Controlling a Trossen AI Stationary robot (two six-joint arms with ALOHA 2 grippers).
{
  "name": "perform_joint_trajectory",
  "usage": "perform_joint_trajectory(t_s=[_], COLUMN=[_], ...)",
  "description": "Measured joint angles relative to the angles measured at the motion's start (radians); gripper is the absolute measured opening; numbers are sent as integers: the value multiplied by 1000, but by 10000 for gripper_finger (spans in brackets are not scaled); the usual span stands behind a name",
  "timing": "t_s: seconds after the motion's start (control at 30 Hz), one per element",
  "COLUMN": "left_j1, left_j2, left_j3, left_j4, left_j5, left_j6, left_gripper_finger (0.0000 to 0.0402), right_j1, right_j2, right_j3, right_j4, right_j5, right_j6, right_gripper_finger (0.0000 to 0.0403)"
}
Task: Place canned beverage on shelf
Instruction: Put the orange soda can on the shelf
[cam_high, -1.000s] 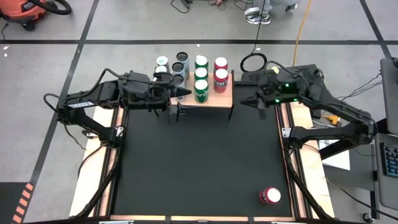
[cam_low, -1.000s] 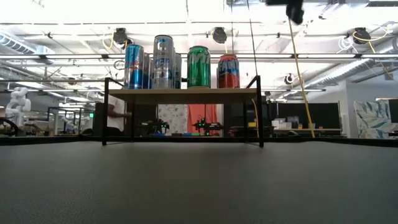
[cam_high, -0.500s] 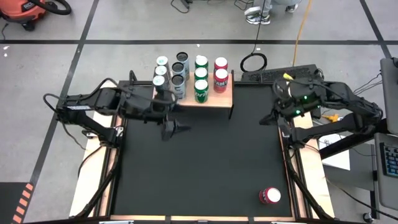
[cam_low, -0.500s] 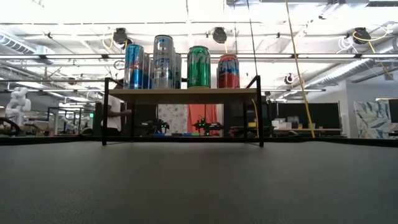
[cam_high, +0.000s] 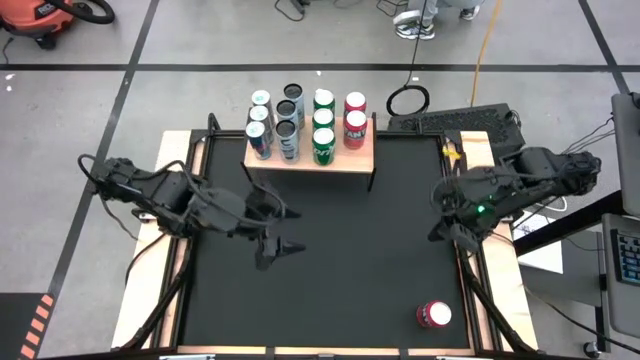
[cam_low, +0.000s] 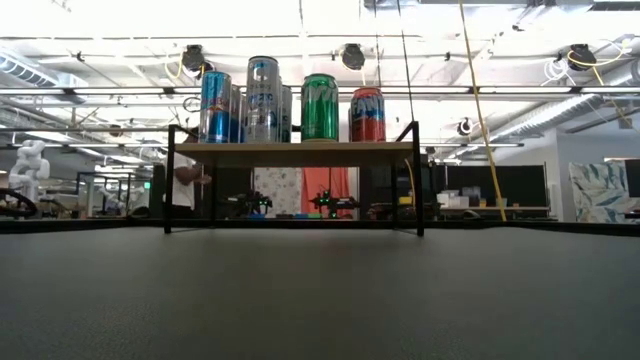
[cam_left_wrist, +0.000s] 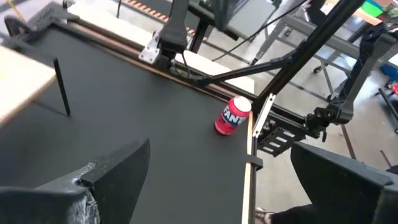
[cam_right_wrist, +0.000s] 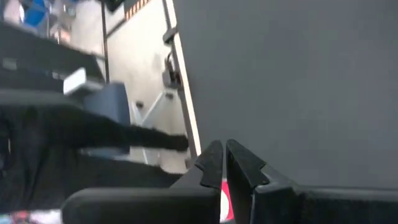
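Observation:
A red canned beverage (cam_high: 434, 315) stands upright on the black table near its front right corner; the left wrist view shows it too (cam_left_wrist: 234, 116). The shelf (cam_high: 345, 158), a light-wood board on thin black legs (cam_low: 300, 149), stands at the far middle. It bears several cans: blue, silver, green and red. My left gripper (cam_high: 290, 230) hovers open over the table's left half, clear of the shelf, its fingers wide apart (cam_left_wrist: 221, 149). My right gripper (cam_high: 440, 228) is shut and empty above the table's right edge (cam_right_wrist: 224, 155).
Wooden side rails (cam_high: 480, 300) and black frame bars run along the table's left and right edges. A yellow cable (cam_low: 480, 110) hangs beyond the far edge. A person (cam_low: 185, 185) shows in the room behind the shelf. Bare black tabletop (cam_high: 340, 270) lies between the grippers.
My left gripper has drawn back from the shelf's front left corner toward the table's near edge and stays open. My right gripper has swung from the far right corner toward the near edge along the right side, tipping further down, and stays shut. No can has moved.

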Motion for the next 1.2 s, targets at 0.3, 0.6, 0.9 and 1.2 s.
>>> perform_joint_trajectory(t_s=[0.3, 0.6, 0.9, 1.2], left_j1=[-61, -61, -61, -61], left_j2=[105, 229, 306, 324], left_j3=[0, 0, 0, 0], left_j4=[97, 295, 404, 421], left_j5=[-101, -169, -233, -233], left_j6=[-16, 23, 43, 40], left_gripper_finger=[391, 391, 391, 391], right_j1=[217, 452, 625, 746], right_j2=[39, 39, 86, 146], right_j3=[0, 0, 0, 0], right_j4=[-129, -129, -127, -120], right_j5=[39, 168, 270, 386], right_j6=[23, 145, 162, 291], right_gripper_finger=[2, 47, 99, 164])
